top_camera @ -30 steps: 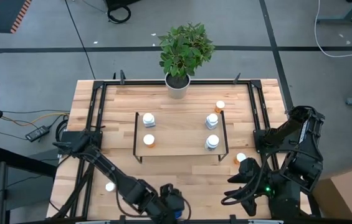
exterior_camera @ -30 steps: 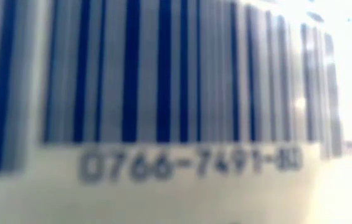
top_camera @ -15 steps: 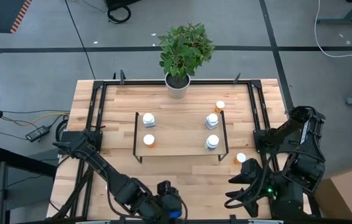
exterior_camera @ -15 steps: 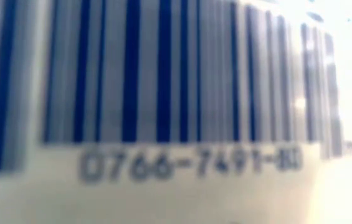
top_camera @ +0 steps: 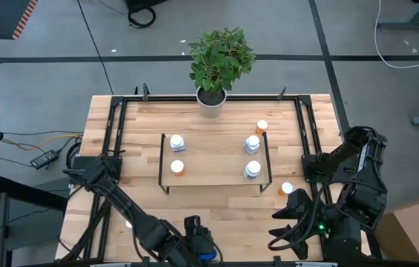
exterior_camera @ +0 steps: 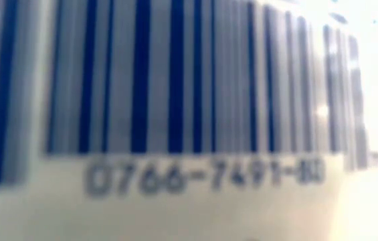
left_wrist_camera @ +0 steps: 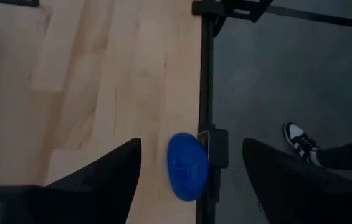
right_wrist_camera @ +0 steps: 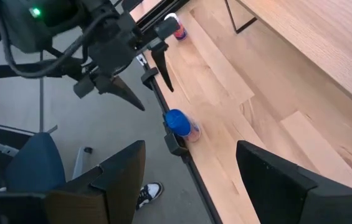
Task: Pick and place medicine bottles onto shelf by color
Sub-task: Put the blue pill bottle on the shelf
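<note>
The left hand hangs over the near edge of the table, fingers spread wide on either side of the blue-capped bottle, which stands at the very edge against the black frame rail; nothing is gripped yet. To do this pick well, the hand should probably come straight down so both fingers clear the bottle's rounded sides, keep the outer finger from snagging the rail, and close gently about its middle, since an upright bottle could squirt out and fall to the floor. The right hand waits with fingers wide near the table's right front. The shelf already carries four bottles; others stand just outside its right rail.
</note>
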You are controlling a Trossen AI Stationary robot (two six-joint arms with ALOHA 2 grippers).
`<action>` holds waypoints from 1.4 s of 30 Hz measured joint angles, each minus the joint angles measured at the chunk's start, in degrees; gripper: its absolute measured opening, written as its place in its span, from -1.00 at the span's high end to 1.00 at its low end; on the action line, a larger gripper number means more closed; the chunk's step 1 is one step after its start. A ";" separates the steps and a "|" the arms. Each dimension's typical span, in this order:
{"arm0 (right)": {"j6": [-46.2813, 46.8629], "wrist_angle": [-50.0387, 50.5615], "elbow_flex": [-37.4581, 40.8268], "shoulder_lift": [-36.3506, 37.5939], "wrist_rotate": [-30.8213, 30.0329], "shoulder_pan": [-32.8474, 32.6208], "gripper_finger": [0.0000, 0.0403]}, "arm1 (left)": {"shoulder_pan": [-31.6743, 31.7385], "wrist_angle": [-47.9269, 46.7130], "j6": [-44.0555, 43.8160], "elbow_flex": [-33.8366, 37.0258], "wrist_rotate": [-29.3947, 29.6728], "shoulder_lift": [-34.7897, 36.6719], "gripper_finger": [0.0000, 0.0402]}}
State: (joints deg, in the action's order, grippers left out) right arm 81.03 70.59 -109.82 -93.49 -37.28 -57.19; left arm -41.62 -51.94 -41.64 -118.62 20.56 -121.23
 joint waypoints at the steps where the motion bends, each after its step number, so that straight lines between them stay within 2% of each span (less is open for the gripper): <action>1: 0.02 -0.02 0.00 0.00 0.00 0.00 -0.29 | -0.09 0.72 -0.02 0.70 0.00 0.00 -0.46; 7: 0.07 -0.01 0.00 0.00 0.00 0.00 -0.29 | -0.49 2.60 -0.28 1.87 -0.25 -0.47 -0.63; 14: 0.11 0.03 0.00 0.02 -0.23 0.00 -0.29 | -0.68 2.30 -1.41 1.96 -3.41 -3.24 -0.81; 19: 0.43 0.02 0.00 0.02 -0.24 0.00 -0.29 | -0.68 2.44 -2.72 1.96 -4.24 -6.00 -0.79; 42: 0.04 0.01 0.00 0.02 -0.61 0.02 -0.29 | -0.29 4.76 -4.13 1.92 -5.09 -9.61 -0.77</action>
State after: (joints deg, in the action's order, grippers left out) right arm 81.08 70.60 -109.82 -93.47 -37.89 -57.17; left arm -41.91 -47.17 -45.78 -116.71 15.46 -130.84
